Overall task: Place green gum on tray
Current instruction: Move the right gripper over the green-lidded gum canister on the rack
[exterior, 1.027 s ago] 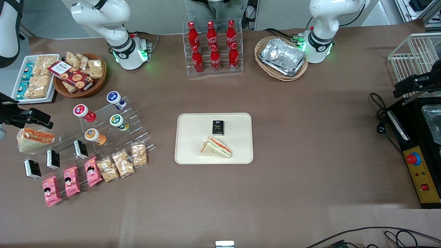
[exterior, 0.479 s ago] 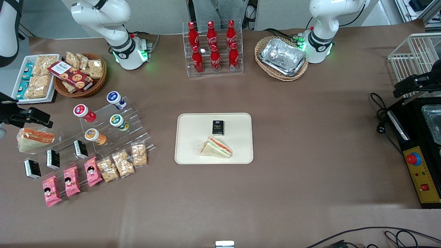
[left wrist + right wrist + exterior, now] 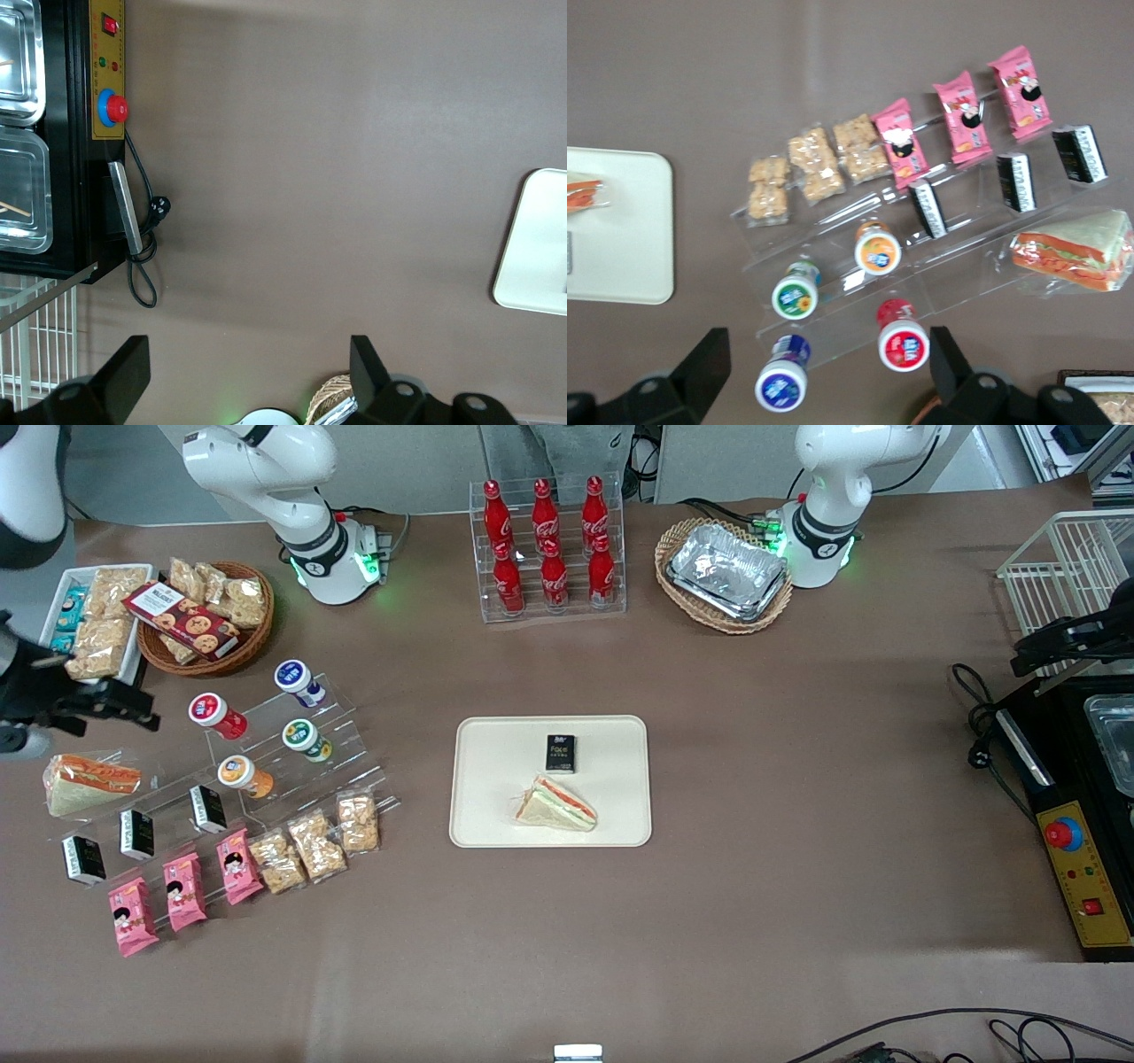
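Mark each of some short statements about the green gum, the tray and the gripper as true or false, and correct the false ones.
1. The green gum is on the tray. False: it sits on the clear stepped stand.
2. A sandwich lies on the tray. True.
3. The gripper holds the green gum. False: it is open, above the jars.
4. The black box on the tray is farther from the front camera than the sandwich. True.
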### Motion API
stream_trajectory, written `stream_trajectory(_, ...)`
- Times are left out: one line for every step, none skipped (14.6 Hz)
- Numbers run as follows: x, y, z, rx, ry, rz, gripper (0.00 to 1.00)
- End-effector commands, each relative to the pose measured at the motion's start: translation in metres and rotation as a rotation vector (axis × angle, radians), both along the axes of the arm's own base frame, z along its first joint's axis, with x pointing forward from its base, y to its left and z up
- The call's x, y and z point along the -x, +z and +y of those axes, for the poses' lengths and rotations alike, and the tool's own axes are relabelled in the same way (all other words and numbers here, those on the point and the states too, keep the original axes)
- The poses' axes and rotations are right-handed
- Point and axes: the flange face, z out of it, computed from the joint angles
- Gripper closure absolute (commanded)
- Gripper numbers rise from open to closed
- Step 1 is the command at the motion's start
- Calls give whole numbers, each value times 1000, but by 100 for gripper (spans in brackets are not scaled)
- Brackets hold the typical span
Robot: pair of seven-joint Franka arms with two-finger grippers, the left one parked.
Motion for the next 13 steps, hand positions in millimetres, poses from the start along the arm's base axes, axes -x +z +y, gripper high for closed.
stream_trajectory(33, 1, 22, -30, -8, -12, 0)
stream_trajectory(58, -8, 28, -40, -16, -49, 0)
stream_trajectory(87, -20, 38, -44, -38, -99, 0)
stream_trajectory(112, -33, 47, -43, -56, -135, 0)
stream_trajectory(127, -42, 57, -34, -46, -146, 0)
stream_trajectory(129, -45, 62, -30, -39, -141, 0)
stream_trajectory(128, -48, 62, -29, -39, -136, 0)
stream_trajectory(127, -48, 62, -27, -39, -135, 0)
stream_trajectory(127, -50, 62, -27, -39, -130, 0)
stream_trajectory(124, -55, 61, -25, -41, -118, 0)
stream_trajectory(119, -66, 62, -23, -41, -101, 0)
stream_trajectory(111, -80, 62, -21, -42, -85, 0)
stream_trajectory(102, -98, 63, -19, -43, -71, 0)
